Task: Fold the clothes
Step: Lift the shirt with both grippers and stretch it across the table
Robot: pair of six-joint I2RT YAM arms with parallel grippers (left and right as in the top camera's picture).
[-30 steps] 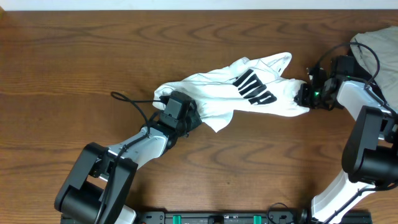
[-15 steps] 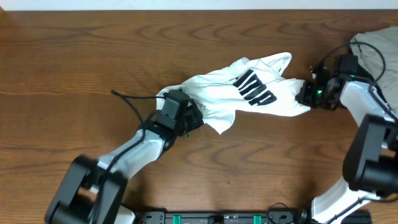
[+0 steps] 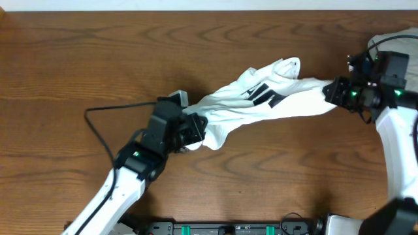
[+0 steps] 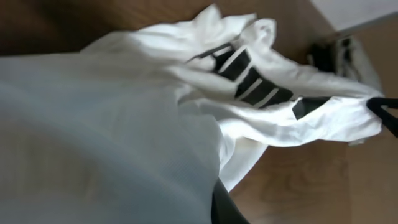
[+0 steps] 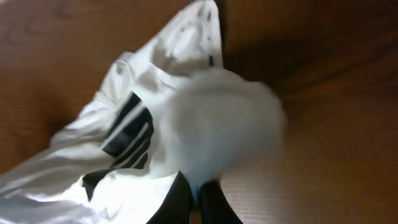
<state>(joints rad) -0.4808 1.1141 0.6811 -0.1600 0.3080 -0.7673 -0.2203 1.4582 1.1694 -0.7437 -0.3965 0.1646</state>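
The white T-shirt [image 3: 261, 104] with black lettering hangs stretched in a wrinkled band across the middle of the wooden table [image 3: 78, 59]. My left gripper [image 3: 193, 128] is shut on its left end. My right gripper [image 3: 332, 91] is shut on its right end. In the left wrist view the T-shirt [image 4: 124, 124] fills much of the frame and hides most of the jaws; only one dark finger [image 4: 227, 208] shows. In the right wrist view the two dark fingers [image 5: 177, 202] pinch a bunch of the T-shirt [image 5: 217, 124] between them.
A heap of beige-grey garments [image 3: 410, 38] lies at the table's far right corner, behind the right arm. A black cable [image 3: 111, 109] loops over the table to the left of the left arm.
The two grippers have risen. The T-shirt has been lifted off the table.
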